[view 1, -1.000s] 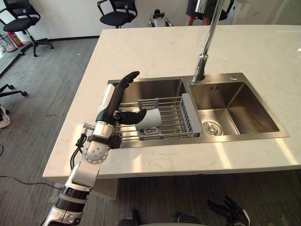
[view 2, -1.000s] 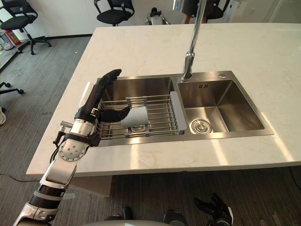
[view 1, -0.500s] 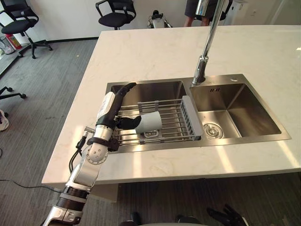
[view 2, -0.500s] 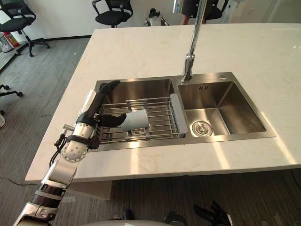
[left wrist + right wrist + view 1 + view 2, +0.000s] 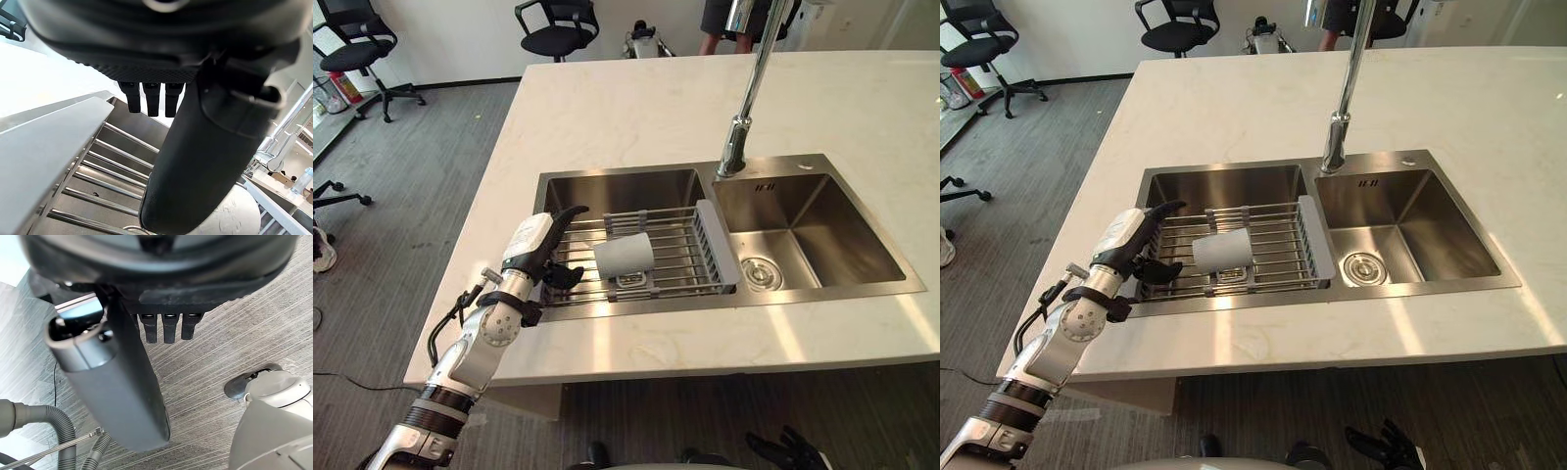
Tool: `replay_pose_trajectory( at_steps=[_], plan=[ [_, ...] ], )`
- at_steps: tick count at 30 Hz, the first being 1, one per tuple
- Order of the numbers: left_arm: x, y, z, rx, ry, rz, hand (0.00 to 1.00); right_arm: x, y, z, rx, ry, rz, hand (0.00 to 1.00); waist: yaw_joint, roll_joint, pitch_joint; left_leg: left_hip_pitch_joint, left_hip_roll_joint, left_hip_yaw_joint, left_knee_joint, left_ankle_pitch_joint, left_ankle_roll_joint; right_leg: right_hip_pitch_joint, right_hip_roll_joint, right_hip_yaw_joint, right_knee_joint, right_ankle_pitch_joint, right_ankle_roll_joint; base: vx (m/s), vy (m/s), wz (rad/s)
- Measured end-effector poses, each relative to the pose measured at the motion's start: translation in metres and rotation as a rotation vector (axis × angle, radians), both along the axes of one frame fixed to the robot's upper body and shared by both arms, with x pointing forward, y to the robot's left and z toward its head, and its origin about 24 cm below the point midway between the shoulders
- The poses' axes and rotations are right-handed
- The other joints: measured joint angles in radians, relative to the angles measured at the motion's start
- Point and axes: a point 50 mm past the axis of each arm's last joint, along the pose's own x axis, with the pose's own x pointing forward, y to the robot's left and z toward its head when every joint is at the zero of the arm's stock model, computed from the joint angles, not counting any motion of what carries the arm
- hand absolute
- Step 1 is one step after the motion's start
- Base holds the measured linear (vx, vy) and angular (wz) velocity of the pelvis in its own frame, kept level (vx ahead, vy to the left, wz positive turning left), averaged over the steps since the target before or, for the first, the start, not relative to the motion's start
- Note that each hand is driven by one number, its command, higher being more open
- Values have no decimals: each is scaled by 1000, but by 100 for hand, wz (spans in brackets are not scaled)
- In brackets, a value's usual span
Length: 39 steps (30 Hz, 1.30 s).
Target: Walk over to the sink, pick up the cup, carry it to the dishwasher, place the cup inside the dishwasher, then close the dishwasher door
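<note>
A pale grey cup (image 5: 624,256) lies on its side on the wire rack (image 5: 677,257) over the left sink basin. My left hand (image 5: 532,244) is low at the basin's left rim, just left of the cup and apart from it. It is open, its fingers reaching over the rack and its thumb (image 5: 564,277) pointing toward the cup. In the left wrist view the thumb (image 5: 195,161) stands close before the cup (image 5: 235,218), fingers (image 5: 151,96) straight above the rack bars. My right hand (image 5: 791,452) hangs open below the counter's front edge, over the grey floor (image 5: 234,342).
A tall chrome faucet (image 5: 746,93) rises behind the divider between the basins. The right basin (image 5: 815,233) holds only its drain. The pale stone counter (image 5: 636,108) surrounds the sink. Office chairs (image 5: 558,22) and a person's legs (image 5: 720,18) stand beyond the far edge.
My left hand has dropped from above the rack and drawn back to the left; its thumb has come away from the cup. The cup lies where it was.
</note>
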Motion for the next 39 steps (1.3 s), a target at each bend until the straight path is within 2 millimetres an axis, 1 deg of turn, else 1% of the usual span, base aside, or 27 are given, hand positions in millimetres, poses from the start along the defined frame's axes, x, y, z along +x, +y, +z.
replay_pose_trajectory(
  at_steps=[6, 9, 11, 16, 21, 23, 26, 29, 32, 39],
  plan=[
    [-2, -9, 13, -17, -53, -38, 90, -1, 0, 0, -2, 9, 17, 90, 1, -1, 0, -2, 0, 2, 0, 0, 0, -4, 0, 3, 7, -1, 1, -2, -1, -1],
    [-4, -15, 20, -51, -81, -63, 90, -1, 1, 0, 3, 6, 21, 90, 2, -1, 1, -3, 0, 2, 0, 0, 0, -8, 1, 5, 14, -2, 3, 0, 0, 0],
    [-5, -19, 25, -112, -99, -76, 90, -1, 1, -1, 5, 9, 21, 90, 3, -3, 2, -3, 0, 2, 0, 0, 0, -8, 1, 5, 16, -2, 3, 0, 0, 0],
    [-8, -23, 29, -158, -119, -94, 90, -5, 2, -3, 11, 29, 27, 90, 3, -6, 4, -1, 0, 0, 1, 0, 0, -6, 1, 5, 18, -3, 4, 0, 0, 0],
    [-9, -25, 27, -162, -107, -101, 90, -6, 4, -4, 14, 41, 38, 90, 3, -12, 7, 3, 0, -3, 1, 0, 0, -1, 1, 3, 19, -5, 5, 0, 0, 0],
    [-10, -29, 23, -158, -88, -124, 90, -6, 7, -5, 21, 49, 51, 90, 3, -22, 13, 5, 0, -6, 1, 0, 0, 2, 1, 1, 21, -7, 4, -3, -10, 2],
    [-12, -37, 17, -145, -49, -161, 90, -5, 10, -6, 26, 51, 71, 90, 3, -28, 14, 5, -1, -7, 0, 0, 0, 2, 0, 0, 20, -7, 4, 0, 0, 0],
    [-14, -44, 6, -121, 4, -197, 90, -3, 11, -6, 29, 50, 80, 90, 2, -27, 14, 7, -1, -8, -1, 1, 0, 3, 0, -2, 18, -8, 3, 0, 0, 0],
    [-14, -48, -1, -113, 34, -209, 90, -3, 11, -6, 29, 48, 82, 90, 0, -27, 14, 11, -1, -11, -7, 4, -1, 5, 1, -5, 16, -9, 0, 0, 0, 0],
    [-8, -47, -3, -78, 38, -191, 90, 0, 13, -7, 38, 51, 91, 90, 1, -27, 14, 11, -2, -12, -9, 6, -1, 5, 0, -10, 13, -9, 0, 0, 0, 0]
  ],
)
